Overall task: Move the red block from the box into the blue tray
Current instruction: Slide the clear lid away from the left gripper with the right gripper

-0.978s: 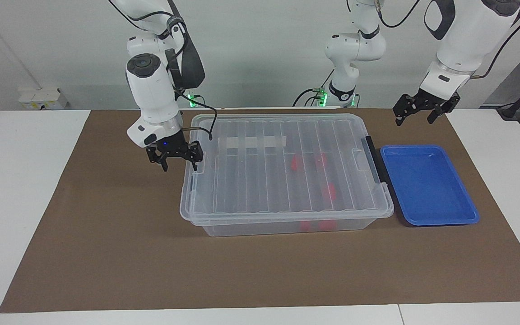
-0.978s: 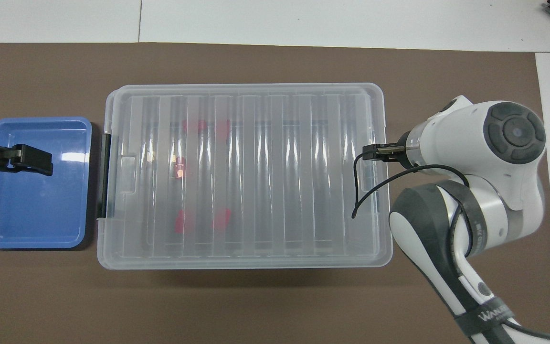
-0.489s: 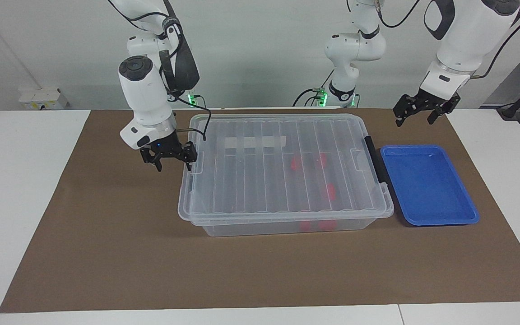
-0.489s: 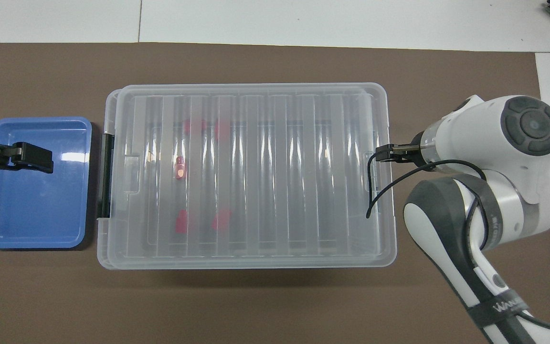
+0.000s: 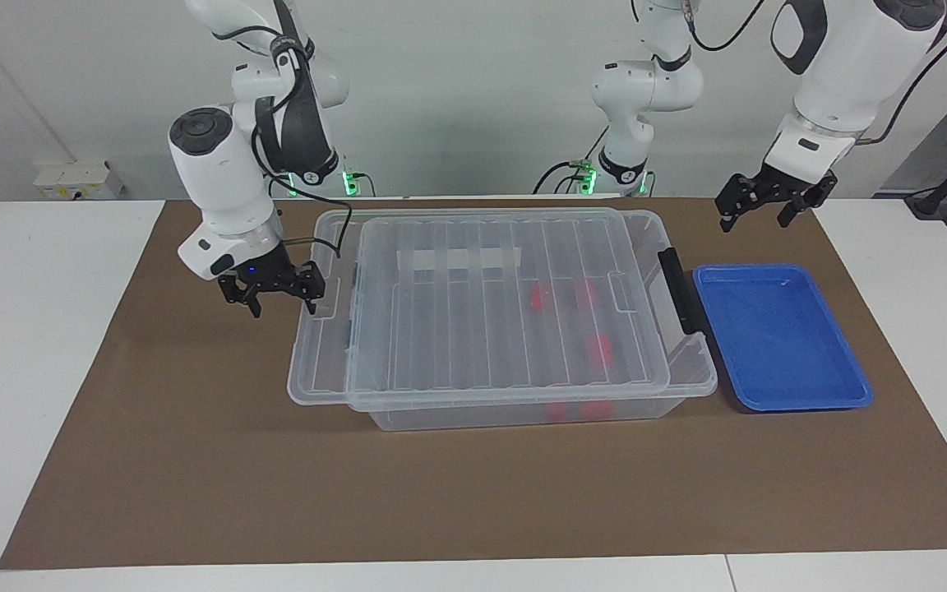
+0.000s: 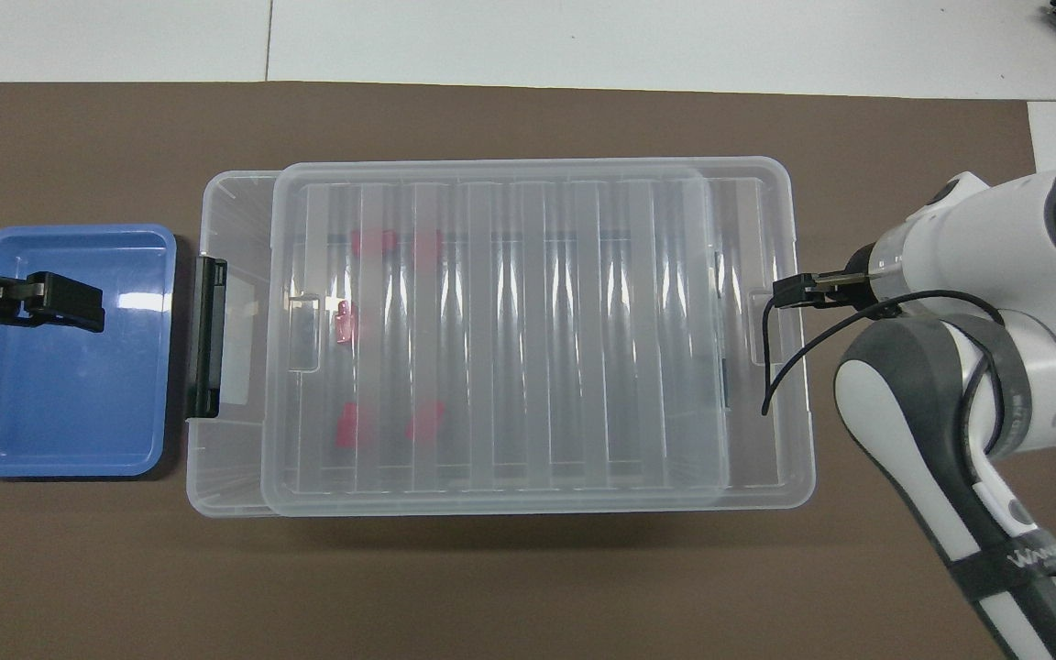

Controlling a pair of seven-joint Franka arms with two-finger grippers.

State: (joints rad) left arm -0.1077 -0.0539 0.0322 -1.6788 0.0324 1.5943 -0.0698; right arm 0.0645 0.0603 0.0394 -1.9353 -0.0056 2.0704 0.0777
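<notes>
The only writing was white lettering on the right arm's dark band in the overhead view, cut off and unreadable. The box (image 5: 523, 411) sat on the brown mat (image 5: 194, 460) with its ribbed lid (image 5: 473, 329) overhanging toward the right arm's end, where the right gripper (image 5: 274, 288) stood spread at the lid's edge; it was not gripping the lid. Red blocks (image 5: 601, 349) lay inside under the lid, toward the blue tray (image 5: 778, 337) just beside the box's black handle (image 5: 675, 288), and the left gripper (image 5: 757, 205) waited, released and holding nothing, at the tray.
</notes>
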